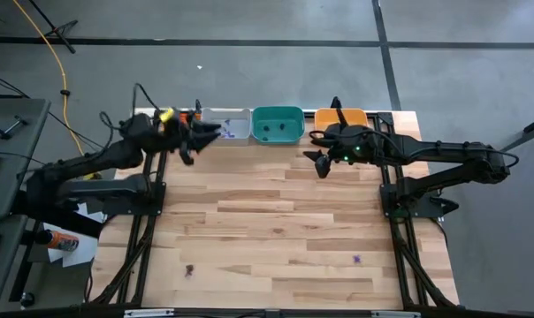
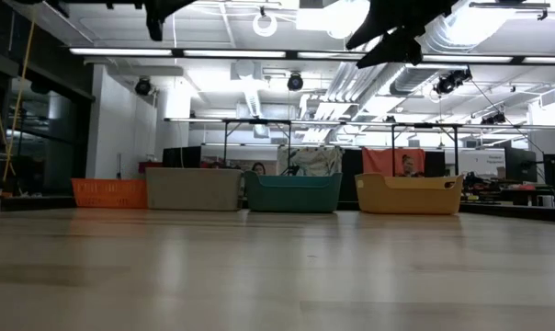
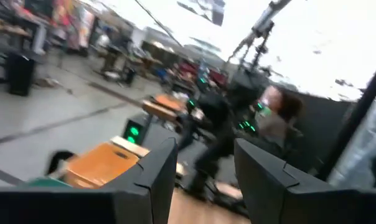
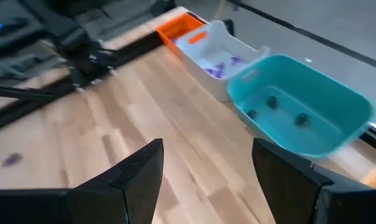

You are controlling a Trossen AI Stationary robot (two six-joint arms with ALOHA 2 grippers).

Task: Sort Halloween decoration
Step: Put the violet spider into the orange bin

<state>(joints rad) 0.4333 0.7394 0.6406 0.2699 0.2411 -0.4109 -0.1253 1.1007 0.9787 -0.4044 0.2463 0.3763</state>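
1. Trays sit in a row at the far edge of the tabletop point(image 1: 276, 221) in the high view – a grey tray point(image 1: 232, 126), a green tray point(image 1: 278, 124) and an orange tray point(image 1: 341, 117). The left tool point(image 1: 199, 132) hangs by the grey tray. Its fingers stand apart with nothing between them. The right tool point(image 1: 320, 165) hangs over the wood just in front of the green and orange trays, wide and holding nothing. Two tiny purple trinkets lie near the front edge, well apart – one on the left point(image 1: 188, 271) and one on the right point(image 1: 356, 260).

2. Low view: four trays stand side by side far across the tabletop – a red-orange tray point(image 2: 109, 192), then the grey one, the green one and the orange one. Both arms are dark shapes high at the top.

3. Left wrist view: it is blurry. The left tool's two dark fingers point(image 3: 157, 177) stand apart with only air between them. Past them is the other arm with small green lights.

4. Right wrist view: the right tool's fingers point(image 4: 135, 177) are spread wide over the bare wood. Purple trinkets point(image 4: 220, 67) lie in the grey tray. Dark trinkets point(image 4: 281, 111) lie in the green tray. One purple trinket point(image 4: 12, 160) lies alone on the wood.
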